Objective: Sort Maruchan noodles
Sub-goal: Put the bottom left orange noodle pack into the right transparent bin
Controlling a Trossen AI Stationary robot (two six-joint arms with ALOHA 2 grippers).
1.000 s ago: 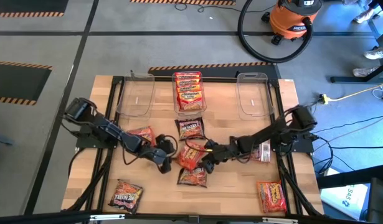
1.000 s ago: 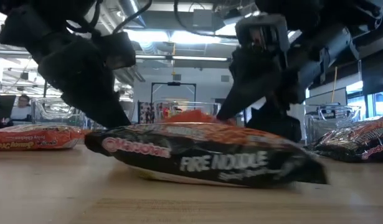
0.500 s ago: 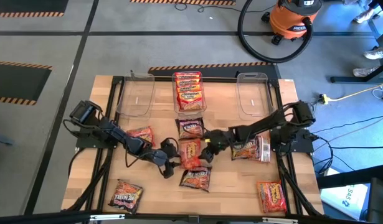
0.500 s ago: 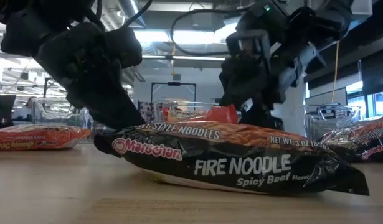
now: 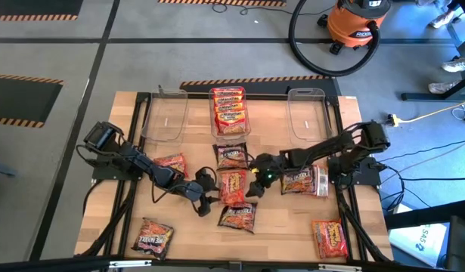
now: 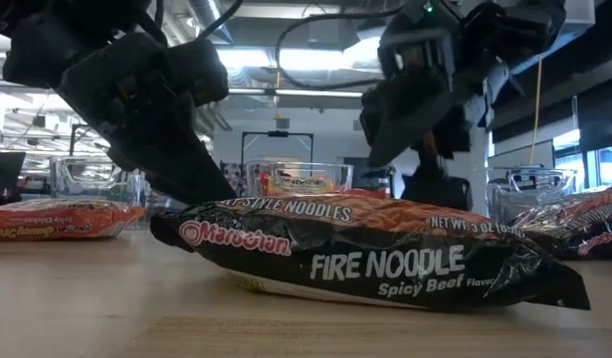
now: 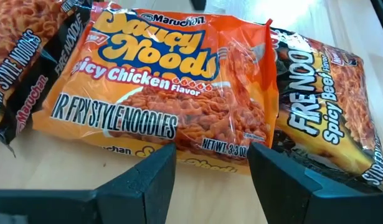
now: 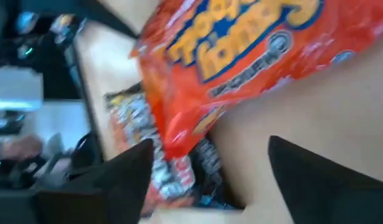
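The orange Saucy Noods packet (image 5: 232, 186) lies flat at the middle of the tabletop (image 5: 292, 234), its long axis running from the near edge toward the far tubs, with one black Fire Noodle packet (image 5: 231, 156) just beyond it and another (image 5: 237, 217) just on the near side. The left hand (image 5: 205, 199) sits just beside the packet's near left corner, fingers (image 7: 147, 180) apart and empty, the packet's edge lying right in front of the gap in the left wrist view, so it looks the better placed to take it. The right hand (image 5: 256, 181) hangs just off the packet's right edge, slightly above it, fingers (image 8: 316, 180) spread wide with nothing between them; the orange packet shows beyond them in its wrist view. Judging by its colour, the packet belongs in the middle tub (image 5: 248, 113), which already holds orange packets, while the left tub (image 5: 150, 121) and right tub (image 5: 323, 121) look empty. Against the frame a second ago, the right hand has let the orange packet go and drawn back to the right and upward, the packet now lies straighter between the two hands, and the left hand has scarcely moved in the last half second. Other packets lie near the tabletop's near corners and beside or under the arms.
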